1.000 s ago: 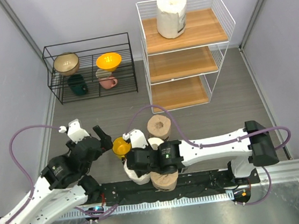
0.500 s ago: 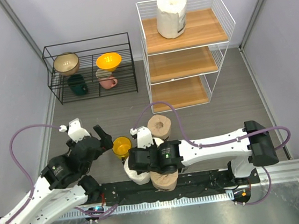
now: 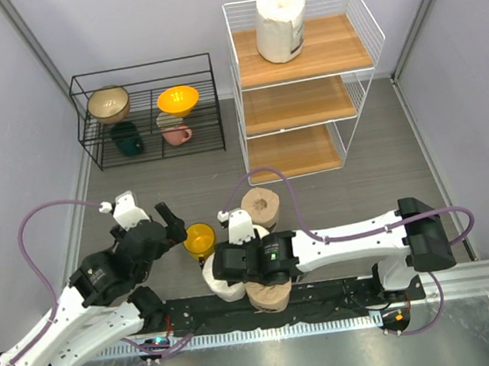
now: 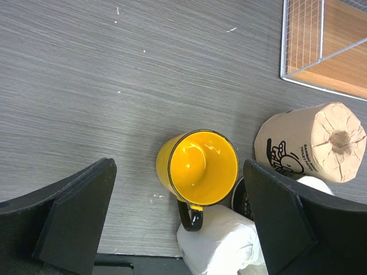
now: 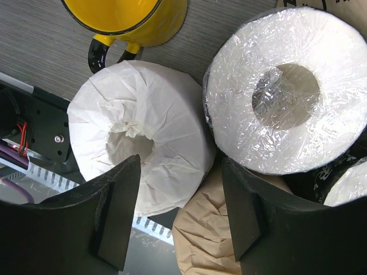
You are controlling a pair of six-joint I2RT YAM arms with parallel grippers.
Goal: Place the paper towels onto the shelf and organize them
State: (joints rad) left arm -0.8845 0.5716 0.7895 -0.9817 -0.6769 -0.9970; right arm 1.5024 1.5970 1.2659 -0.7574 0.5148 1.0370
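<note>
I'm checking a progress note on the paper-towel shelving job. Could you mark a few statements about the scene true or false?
1. One white roll stands on the top board of the shelf. True.
2. The yellow mug lies on its side. False: it stands upright, mouth up.
3. The right end effector is clamped on a roll. False: its jaws are open above the paper-wrapped roll and the plastic-wrapped roll.
4. A beige printed roll stands close to the yellow mug. True.
5. The black rack holds paper rolls. False: it holds bowls and a pink cup.
</note>
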